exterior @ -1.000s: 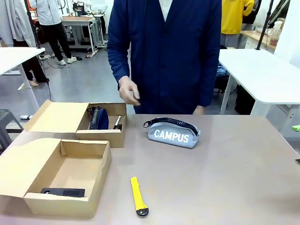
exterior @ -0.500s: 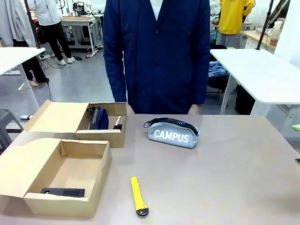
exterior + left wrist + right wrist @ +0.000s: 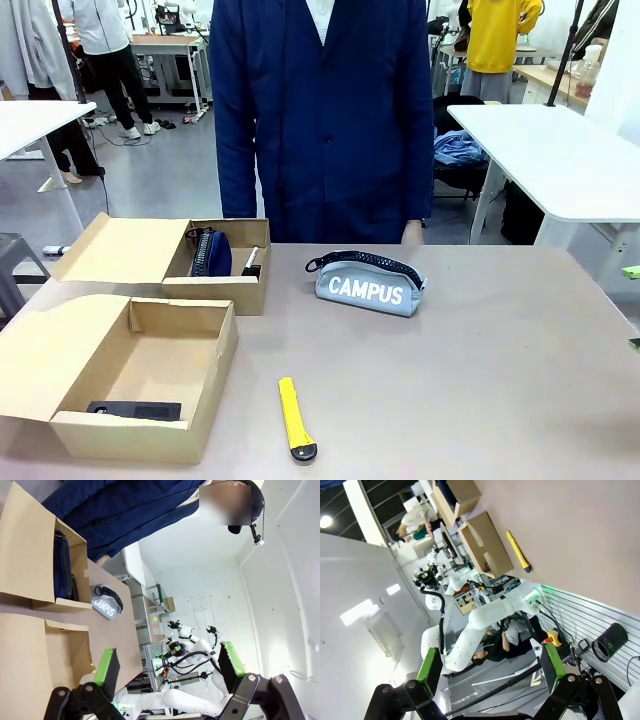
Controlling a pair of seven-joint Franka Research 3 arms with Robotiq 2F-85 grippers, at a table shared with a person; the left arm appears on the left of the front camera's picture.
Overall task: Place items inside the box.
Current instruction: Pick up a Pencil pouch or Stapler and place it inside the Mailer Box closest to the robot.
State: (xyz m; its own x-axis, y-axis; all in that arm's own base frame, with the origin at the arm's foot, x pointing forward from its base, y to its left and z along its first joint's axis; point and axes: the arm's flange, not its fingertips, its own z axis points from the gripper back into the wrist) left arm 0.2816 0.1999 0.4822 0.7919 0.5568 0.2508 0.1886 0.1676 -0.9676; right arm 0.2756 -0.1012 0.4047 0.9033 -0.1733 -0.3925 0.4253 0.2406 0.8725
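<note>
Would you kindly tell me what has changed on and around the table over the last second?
The person dropped the hand that was held up in front of the coat and shifted slightly towards picture left. Nothing was taken hold of or let go. The pencil pouch, the stapler inside the box, the smaller box and the yellow cutter stayed put.
</note>
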